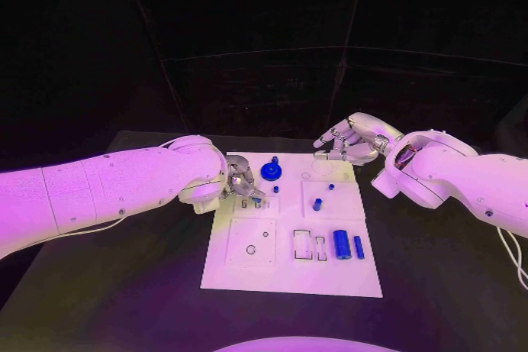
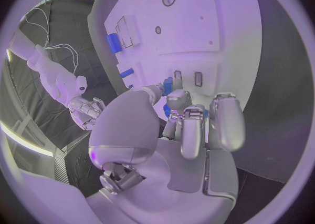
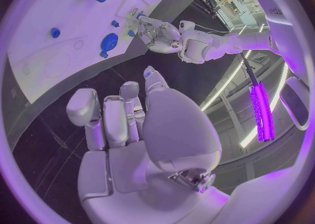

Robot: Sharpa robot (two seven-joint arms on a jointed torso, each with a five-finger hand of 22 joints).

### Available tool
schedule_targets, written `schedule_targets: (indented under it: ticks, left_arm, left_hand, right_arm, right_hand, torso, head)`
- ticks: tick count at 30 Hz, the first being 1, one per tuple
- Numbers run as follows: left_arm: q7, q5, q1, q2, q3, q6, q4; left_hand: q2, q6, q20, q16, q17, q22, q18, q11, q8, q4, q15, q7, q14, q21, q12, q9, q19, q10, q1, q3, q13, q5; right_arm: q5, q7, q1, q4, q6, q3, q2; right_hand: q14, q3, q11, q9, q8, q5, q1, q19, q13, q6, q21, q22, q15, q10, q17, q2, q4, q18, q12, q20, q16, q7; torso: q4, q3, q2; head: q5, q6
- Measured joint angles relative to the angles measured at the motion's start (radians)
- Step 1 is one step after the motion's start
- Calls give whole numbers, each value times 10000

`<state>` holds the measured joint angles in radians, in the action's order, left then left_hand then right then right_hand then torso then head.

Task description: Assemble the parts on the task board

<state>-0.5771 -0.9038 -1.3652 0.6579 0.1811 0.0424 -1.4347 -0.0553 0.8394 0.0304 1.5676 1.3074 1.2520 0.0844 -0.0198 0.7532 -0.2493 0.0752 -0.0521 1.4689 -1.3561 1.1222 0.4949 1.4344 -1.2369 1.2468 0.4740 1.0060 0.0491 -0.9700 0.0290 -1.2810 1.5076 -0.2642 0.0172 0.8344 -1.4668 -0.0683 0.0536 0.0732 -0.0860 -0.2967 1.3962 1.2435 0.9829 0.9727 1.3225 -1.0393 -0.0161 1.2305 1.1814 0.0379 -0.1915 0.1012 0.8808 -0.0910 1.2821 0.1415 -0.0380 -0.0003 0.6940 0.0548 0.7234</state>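
You're looking at the white task board (image 1: 288, 269) lying mid-table w/ both hands working at its far end. Your left hand (image 1: 240, 181) is hovering over the board's far-left area, fingers curled down onto a small blue part (image 2: 168, 83); from the left wrist cam the fingertips (image 2: 176, 99) are sitting right at that piece, beside two small slots, but you can't tell for sure whether it's actually being gripped or just touched. Your right hand (image 1: 343, 144) is sitting at the board's far-right corner, just off the edge, fingers loosely curled in and carrying nothing; the right wrist cam is showing them (image 3: 105, 124) over black table, apart from the board. On the board: a round blue gear-like part (image 1: 271, 171) is lying near the far edge just beside the left hand, a small blue peg (image 1: 317, 205) is standing around the middle, and a blue cylinder (image 1: 342, 244) plus a thinner blue bar (image 1: 358, 247) are lying side by side toward the near-right part.
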Motion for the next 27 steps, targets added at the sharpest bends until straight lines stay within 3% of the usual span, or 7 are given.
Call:
schedule_targets:
  ticks: [15,27]
  left_arm:
    - [24,-842,222,-150,-2,-281,151]
    - [25,-1072,254,-167,-2,-278,134]
  left_hand:
    - [-131,-15,-30,0,0,45,0,-33,57,236,0,-15,0,-34,47,9,31,-35,-132,290,33,-29]
    - [-147,-17,-30,0,-1,70,-1,-31,56,222,-1,-18,0,-73,47,11,30,-33,-151,329,32,-30]
  right_arm:
    - [-1,20,1,-24,32,1,-51]
    - [-2,31,2,-41,44,1,-83]
  right_hand:
    - [0,0,0,0,0,0,0,1,1,0,0,-1,0,1,1,0,0,-2,0,0,1,0]
    - [0,-27,0,0,0,0,0,1,2,0,0,8,0,1,1,0,-28,-2,0,-1,1,0]
  torso:
    - [17,-1,11]
    - [18,0,11]
  head:
    - [49,50]
    - [30,95]
